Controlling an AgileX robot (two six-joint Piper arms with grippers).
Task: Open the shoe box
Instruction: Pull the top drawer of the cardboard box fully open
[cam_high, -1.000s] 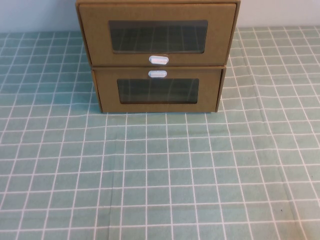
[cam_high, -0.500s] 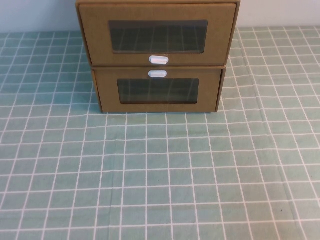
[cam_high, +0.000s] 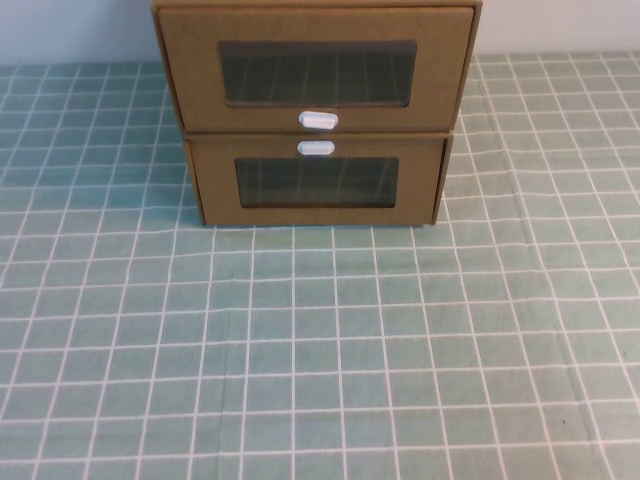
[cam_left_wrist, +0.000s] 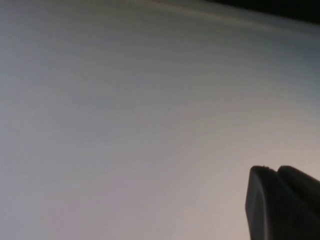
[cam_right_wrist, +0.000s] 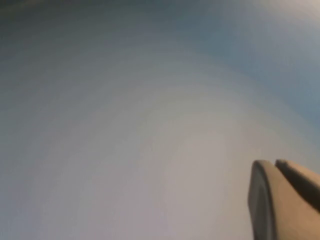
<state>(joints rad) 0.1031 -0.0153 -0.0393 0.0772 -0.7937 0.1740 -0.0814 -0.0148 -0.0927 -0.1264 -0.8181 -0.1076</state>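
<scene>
The shoe box (cam_high: 250, 120) stands at the far middle of the desk (cam_high: 100, 300), upright and facing me. It is a brown cardboard stack of two drawer-like tiers. The upper tier (cam_high: 440, 70) sits squarely on the lower tier (cam_high: 215, 185), and its front reaches a little wider on both sides. Each front has a dark see-through pane, the upper window (cam_high: 316, 73) wide and the lower window (cam_high: 316, 181) somewhat narrower. The upper tab (cam_high: 318, 120), small and white, sits at the bottom edge of the upper front. The lower tab (cam_high: 316, 148) sits at the top edge of the lower front, so the two lie one just above the other, close but apart. Both fronts look shut, flush with their shells. A green cloth (cam_high: 320, 360) ruled in white squares covers the desk, and a pale wall (cam_high: 70, 30) rises behind the box. Both my arms are outside what the raised camera covers. My left claw (cam_left_wrist: 282, 205) shows only in its own wrist camera, as a dark shape at the picture's edge against a blank pale surface. Whether it is open or closed I cannot tell. My right claw (cam_right_wrist: 285, 200) likewise shows only at the edge of its wrist camera, lit pale before a grey-blue blur. It is closed and empty.
</scene>
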